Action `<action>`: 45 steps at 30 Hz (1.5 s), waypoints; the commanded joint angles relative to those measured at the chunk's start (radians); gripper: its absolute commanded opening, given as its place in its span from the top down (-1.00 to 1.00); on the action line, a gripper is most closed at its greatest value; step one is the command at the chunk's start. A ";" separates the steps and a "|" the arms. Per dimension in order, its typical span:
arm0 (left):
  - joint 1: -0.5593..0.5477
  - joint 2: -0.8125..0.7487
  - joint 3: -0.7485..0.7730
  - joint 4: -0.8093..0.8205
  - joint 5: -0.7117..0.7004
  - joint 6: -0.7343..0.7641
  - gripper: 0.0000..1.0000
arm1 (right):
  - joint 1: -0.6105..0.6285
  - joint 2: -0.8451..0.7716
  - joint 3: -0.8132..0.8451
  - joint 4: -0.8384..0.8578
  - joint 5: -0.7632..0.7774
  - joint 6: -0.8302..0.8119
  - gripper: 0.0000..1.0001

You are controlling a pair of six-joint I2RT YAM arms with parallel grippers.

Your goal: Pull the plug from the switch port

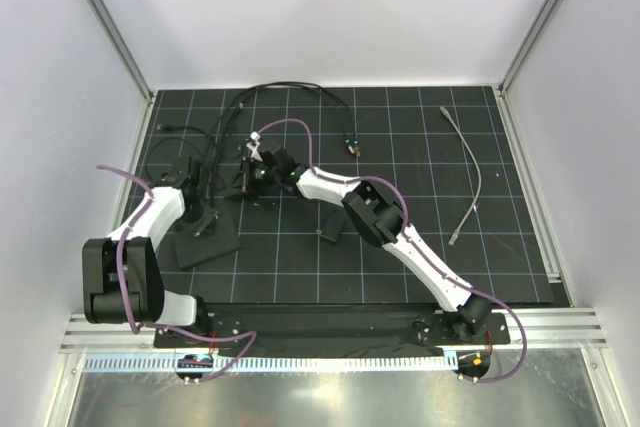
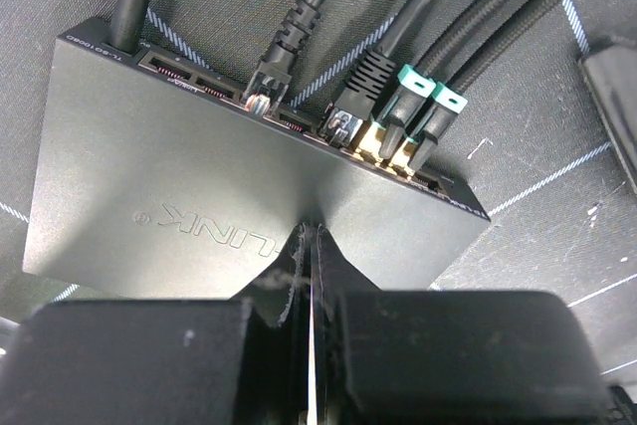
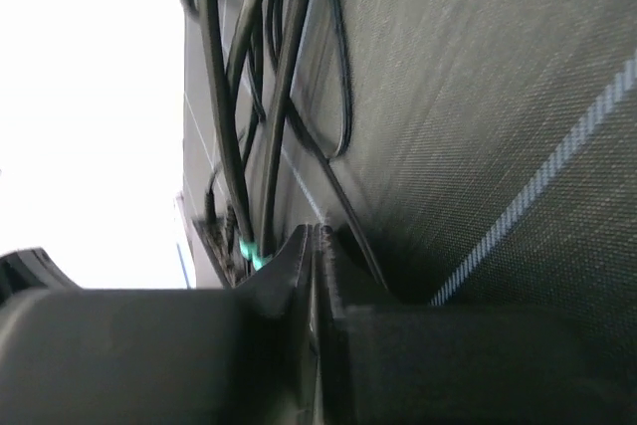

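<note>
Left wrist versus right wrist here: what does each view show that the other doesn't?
Only the left wrist: the switch top, its port row and the plugs seated there. Only the right wrist: cables running far along the mat, beside a blown-out white background. Both: a teal plug tab, gridded mat, and the left fingers and right fingers each pressed together.

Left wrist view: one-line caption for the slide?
Left pincer, shut, over the black switch; several cables plugged along its far edge, two with teal-tabbed plugs.
</note>
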 commanded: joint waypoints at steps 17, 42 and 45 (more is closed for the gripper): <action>-0.003 -0.057 -0.001 -0.057 -0.041 0.004 0.85 | 0.043 -0.170 -0.279 0.013 -0.381 -0.164 0.70; -0.003 -0.141 -0.191 0.009 0.013 -0.073 0.99 | 0.073 -0.027 -0.112 0.084 -0.327 -0.046 0.14; -0.003 -0.145 -0.188 0.009 0.013 -0.073 0.99 | 0.083 -0.024 -0.106 0.060 -0.320 -0.050 0.15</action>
